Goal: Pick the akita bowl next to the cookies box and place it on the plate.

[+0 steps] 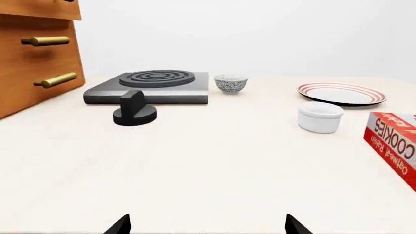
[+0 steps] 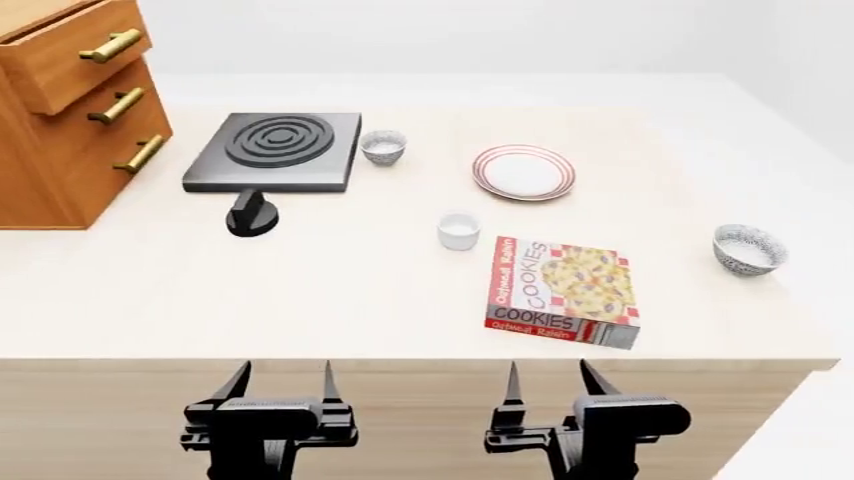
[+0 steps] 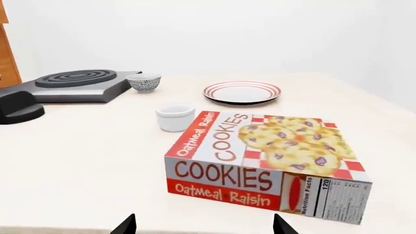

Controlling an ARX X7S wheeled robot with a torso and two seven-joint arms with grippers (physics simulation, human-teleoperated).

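Note:
The akita bowl, speckled outside and white inside, stands to the right of the cookies box near the table's right edge; neither wrist view shows it. The cookies box lies flat, close in front of my right gripper. The ringed plate sits farther back, beyond the box. A second speckled bowl stands beside the stove. Both my left gripper and my right one hang open and empty just off the table's front edge.
A black stove burner with a loose knob in front occupies the back left. A wooden drawer cabinet stands at the far left. A plain white cup sits between plate and box.

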